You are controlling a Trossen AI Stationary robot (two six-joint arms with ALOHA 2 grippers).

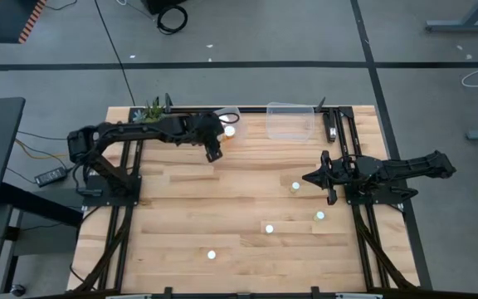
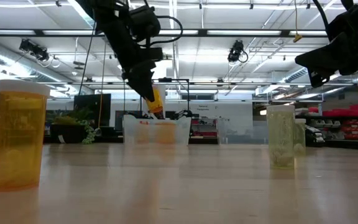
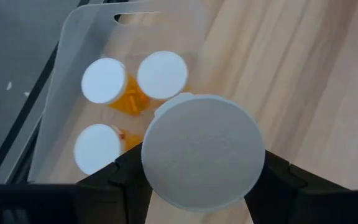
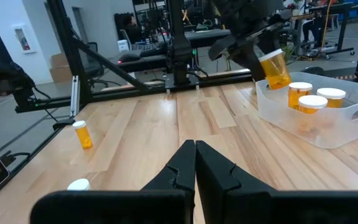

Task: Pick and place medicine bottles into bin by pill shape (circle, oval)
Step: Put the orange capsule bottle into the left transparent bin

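Observation:
My left gripper is at the table's far side, holding an orange medicine bottle with a white cap, above a clear tub. Three bottles stand in that tub, caps up. In the low view the held bottle hangs tilted over the tub. My right gripper is shut and empty over the table's right part; it also shows in the right wrist view. Several bottles stand loose on the table. My left gripper pinches the bottle's orange body between its two fingers, one on each side, just under the cap. The fingers slant down from above, and the cap faces back toward the wrist. The bottle is tilted and lifted clear, over the tub's near end.
A second clear tub stands to the right of the first at the far edge. Black frame rails run along both sides of the table. In the low view one bottle stands close at the left and a pale one at the right.

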